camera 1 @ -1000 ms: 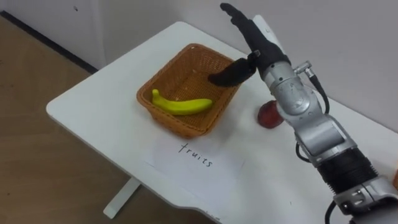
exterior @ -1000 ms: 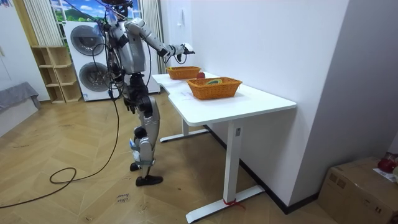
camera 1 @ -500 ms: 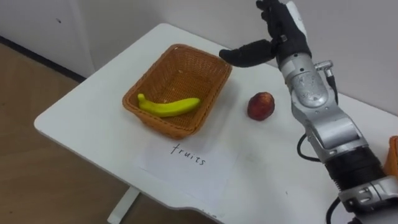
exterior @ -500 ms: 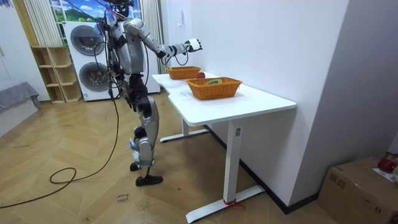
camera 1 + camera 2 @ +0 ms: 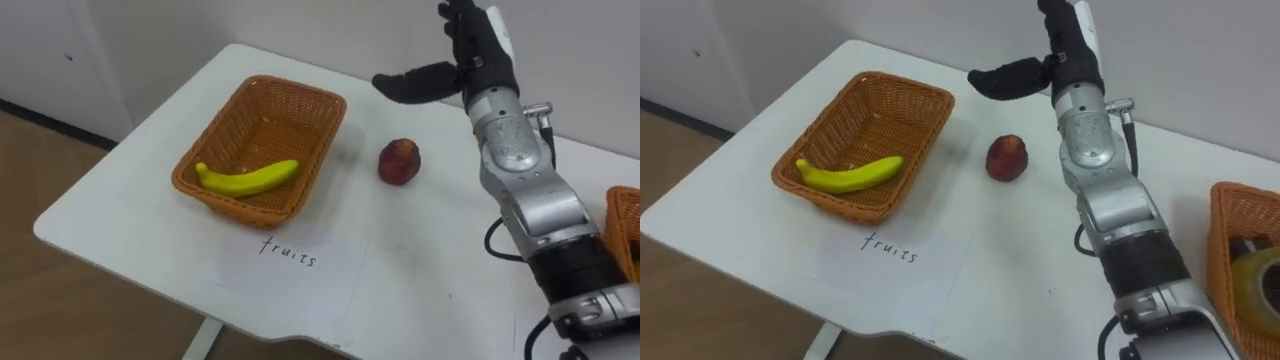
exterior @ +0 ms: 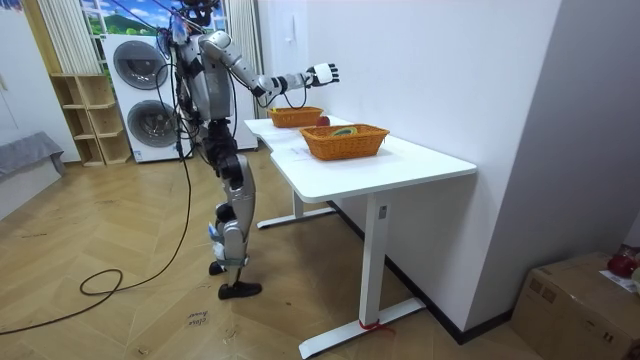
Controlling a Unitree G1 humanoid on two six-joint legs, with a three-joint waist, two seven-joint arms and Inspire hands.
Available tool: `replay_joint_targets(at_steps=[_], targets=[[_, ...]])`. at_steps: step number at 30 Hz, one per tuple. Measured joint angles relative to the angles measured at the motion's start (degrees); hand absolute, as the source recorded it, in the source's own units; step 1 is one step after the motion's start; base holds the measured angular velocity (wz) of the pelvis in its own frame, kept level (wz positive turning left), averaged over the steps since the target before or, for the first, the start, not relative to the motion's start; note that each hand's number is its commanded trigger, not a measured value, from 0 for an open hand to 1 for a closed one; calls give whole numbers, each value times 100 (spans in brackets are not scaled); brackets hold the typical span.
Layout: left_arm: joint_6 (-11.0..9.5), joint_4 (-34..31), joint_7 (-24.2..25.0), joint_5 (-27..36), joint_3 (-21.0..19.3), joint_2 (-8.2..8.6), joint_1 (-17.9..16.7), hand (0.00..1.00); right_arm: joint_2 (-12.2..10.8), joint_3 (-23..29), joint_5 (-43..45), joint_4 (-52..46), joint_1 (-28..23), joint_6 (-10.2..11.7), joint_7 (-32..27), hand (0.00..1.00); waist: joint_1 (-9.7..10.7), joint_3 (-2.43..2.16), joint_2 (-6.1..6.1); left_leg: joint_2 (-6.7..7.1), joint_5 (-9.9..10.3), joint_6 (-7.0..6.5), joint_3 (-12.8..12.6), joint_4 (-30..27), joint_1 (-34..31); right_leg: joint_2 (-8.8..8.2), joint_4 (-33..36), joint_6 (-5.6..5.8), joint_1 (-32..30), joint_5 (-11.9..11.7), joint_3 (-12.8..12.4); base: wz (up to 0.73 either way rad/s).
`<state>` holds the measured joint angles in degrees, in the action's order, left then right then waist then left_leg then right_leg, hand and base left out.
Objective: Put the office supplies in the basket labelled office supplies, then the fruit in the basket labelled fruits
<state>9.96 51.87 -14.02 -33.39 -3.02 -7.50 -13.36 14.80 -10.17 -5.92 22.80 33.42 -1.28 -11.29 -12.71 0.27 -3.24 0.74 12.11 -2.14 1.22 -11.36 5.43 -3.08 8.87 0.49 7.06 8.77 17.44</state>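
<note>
The red fruit (image 5: 399, 161) lies on the counter (image 5: 420, 262) mid-frame, just right of the wicker basket (image 5: 275, 115) holding the banana (image 5: 247, 178), so your right hand (image 5: 480, 52), raised upper right with fingers spread and empty, seems poised to reach down for it.

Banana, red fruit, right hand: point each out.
banana (image 5: 247, 178), left eye view, middle of its curve
red fruit (image 5: 399, 161), left eye view, its centre
right hand (image 5: 476, 64), left eye view, its palm
</note>
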Motion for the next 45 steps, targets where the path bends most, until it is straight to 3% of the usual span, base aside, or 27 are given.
replay_joint_targets(at_steps=[7,16,19,23,36,45], targets=[[-2,8,65,2,105,0,23,0,-1,27,-88,-1,0,0,-21,0,85,2,4,-15,-1,-8,-92,80,28,34,75,-1,-53,-1,-40,-6],[-11,117,59,23,118,-21,160,0,-3,13,-129,564,0,126,-127,0,132,56,116,-37,-6,-15,-304,128,16,71,80,-9,-169,-7,-320,-11],[-31,163,43,71,165,-18,326,0,-24,7,-235,859,0,125,-118,0,125,53,125,-69,-8,-12,-382,156,-26,96,80,-32,-251,-24,-342,-11],[-54,166,-17,94,333,8,494,0,-34,10,-419,1102,0,118,-38,0,132,11,111,-81,-13,-5,-445,155,-128,112,83,-40,-409,-30,-413,-9],[-54,669,-300,138,550,-39,496,0,-130,-274,-551,1994,-11,40,54,0,26,4,70,-93,-13,-4,-421,194,-145,89,24,-41,-423,-31,-427,-1],[-86,669,-274,152,549,-32,502,0,-160,-272,-553,2011,-25,64,18,0,-49,7,57,-89,-18,4,-374,163,-215,81,-12,-51,-419,-42,-301,6]])
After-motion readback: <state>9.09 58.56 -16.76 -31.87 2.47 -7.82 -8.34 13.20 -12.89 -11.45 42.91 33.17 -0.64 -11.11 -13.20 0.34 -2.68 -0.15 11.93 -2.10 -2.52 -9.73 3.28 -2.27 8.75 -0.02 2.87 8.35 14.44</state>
